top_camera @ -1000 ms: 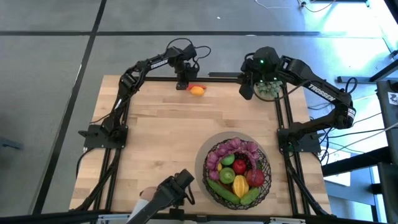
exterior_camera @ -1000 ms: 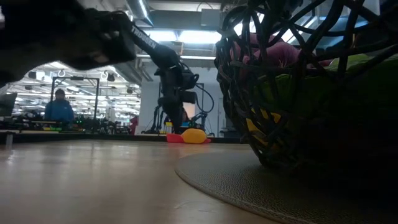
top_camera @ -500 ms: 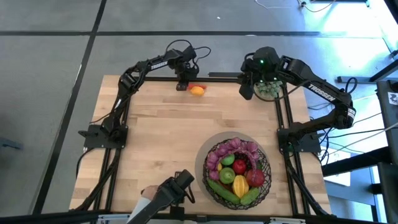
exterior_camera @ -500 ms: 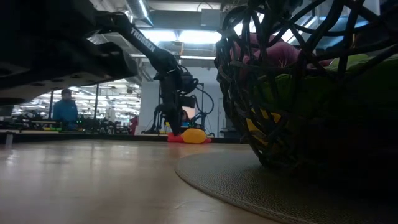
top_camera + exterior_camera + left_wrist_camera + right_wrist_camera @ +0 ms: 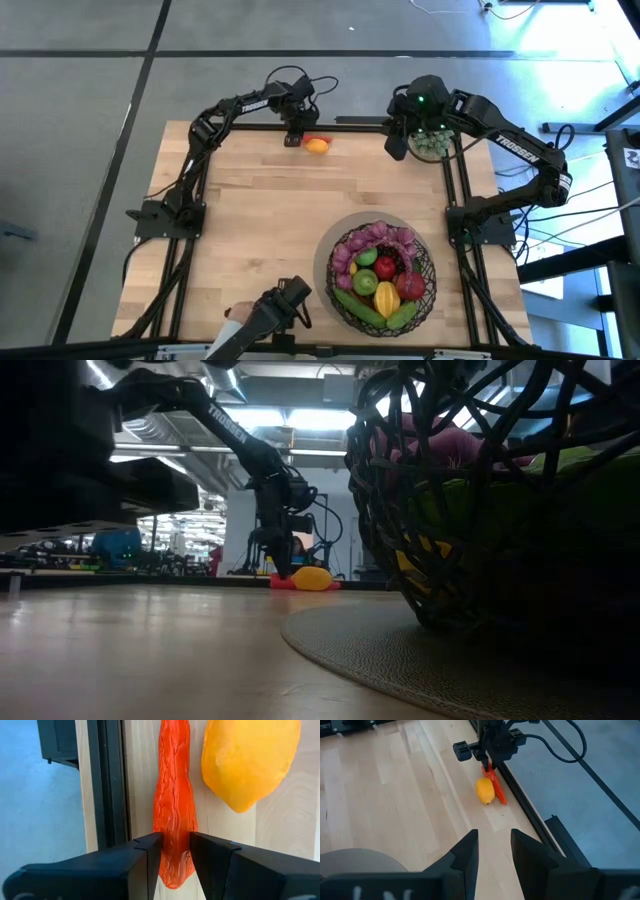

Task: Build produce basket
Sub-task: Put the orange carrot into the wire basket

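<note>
The basket, dark woven wire, stands on a round grey mat near the table's front right and holds purple grapes, apples, a lemon and green pieces. It fills the right of the low view. A red chili and a yellow lemon lie side by side on the wood at the far edge, beside the black frame rail. My left gripper is down at the chili, not yet shut on it. My right gripper is open and empty, above the table's far right. My left gripper has the red chili between its two part-open fingers near its end toward the table's left. The fingers come from above, pointing down, and lie across the chili. The chili lies flat on the wood along the frame rail, beside the lemon.
A pale green bunch lies by the right gripper at the far right corner. A dark device with a hand behind it reaches over the near edge and darkens the low view's left. Bare wood lies between the far edge and the basket.
My left gripper has come down at the far edge onto the chili beside the lemon. The dark device at the near edge has shifted a little. The chili, lemon and basket have stayed in place.
</note>
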You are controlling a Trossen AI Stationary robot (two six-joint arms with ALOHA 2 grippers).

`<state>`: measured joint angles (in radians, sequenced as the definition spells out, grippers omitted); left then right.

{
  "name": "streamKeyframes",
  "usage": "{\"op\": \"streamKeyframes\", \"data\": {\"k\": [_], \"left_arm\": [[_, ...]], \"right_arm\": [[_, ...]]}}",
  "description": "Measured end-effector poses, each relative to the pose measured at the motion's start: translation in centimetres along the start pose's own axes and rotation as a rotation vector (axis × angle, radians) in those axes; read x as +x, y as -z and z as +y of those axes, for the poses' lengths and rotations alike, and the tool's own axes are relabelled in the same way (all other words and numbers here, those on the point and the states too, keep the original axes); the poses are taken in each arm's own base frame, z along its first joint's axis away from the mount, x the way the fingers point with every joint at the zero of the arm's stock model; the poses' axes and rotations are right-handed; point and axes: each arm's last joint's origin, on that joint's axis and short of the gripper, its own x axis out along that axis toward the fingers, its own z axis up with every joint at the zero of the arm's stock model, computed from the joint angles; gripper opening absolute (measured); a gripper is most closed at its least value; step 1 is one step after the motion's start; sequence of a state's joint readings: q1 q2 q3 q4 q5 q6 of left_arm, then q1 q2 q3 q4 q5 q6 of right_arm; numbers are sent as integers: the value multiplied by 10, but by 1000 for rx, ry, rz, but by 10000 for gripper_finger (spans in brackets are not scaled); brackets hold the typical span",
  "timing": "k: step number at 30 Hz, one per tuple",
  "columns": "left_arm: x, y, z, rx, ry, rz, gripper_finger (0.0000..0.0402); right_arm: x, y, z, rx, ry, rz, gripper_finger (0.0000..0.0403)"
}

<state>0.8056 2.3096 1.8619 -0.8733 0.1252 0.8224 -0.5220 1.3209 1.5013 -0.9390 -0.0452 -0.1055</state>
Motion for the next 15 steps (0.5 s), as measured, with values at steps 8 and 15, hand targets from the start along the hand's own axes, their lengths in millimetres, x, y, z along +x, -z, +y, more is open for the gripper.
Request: {"op": "streamKeyframes", "data": {"k": [8,15], "left_arm": [[3,-9,-8,14,-61,55,37],[3,-14,-14,14,-69,68,6]], "right_arm": [[0,0,0,0,0,0,111],[0,0,0,0,0,0,111]]}}
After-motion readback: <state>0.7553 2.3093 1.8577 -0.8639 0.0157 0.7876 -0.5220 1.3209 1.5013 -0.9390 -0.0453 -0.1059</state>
